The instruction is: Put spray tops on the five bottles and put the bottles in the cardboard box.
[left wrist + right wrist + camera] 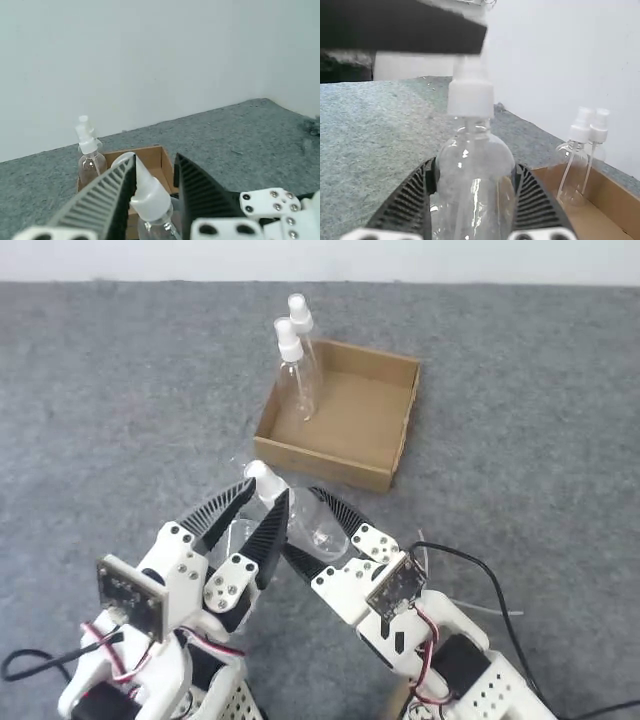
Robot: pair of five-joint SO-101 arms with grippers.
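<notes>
Left hand [155, 172] pinches the white spray top [147, 195] sitting on the neck of the clear bottle [470, 155]. Right hand [474, 172] clamps the bottle's body. Top and bottle share one axis, so probably a twist about it next. Cardboard box [320, 464] lies just beyond.

The cardboard box [322, 466] sits on the counter [120, 390] toward its far side. Two bottles [298, 385] stand upright in the box's far left corner, one just behind the other. Just before the box's near wall, a third bottle [322, 528] is held tilted between the fingers of the right claw [300, 523]. Its spray top [262, 476] sits on its neck, between the fingers of the left claw [266, 492]
</notes>
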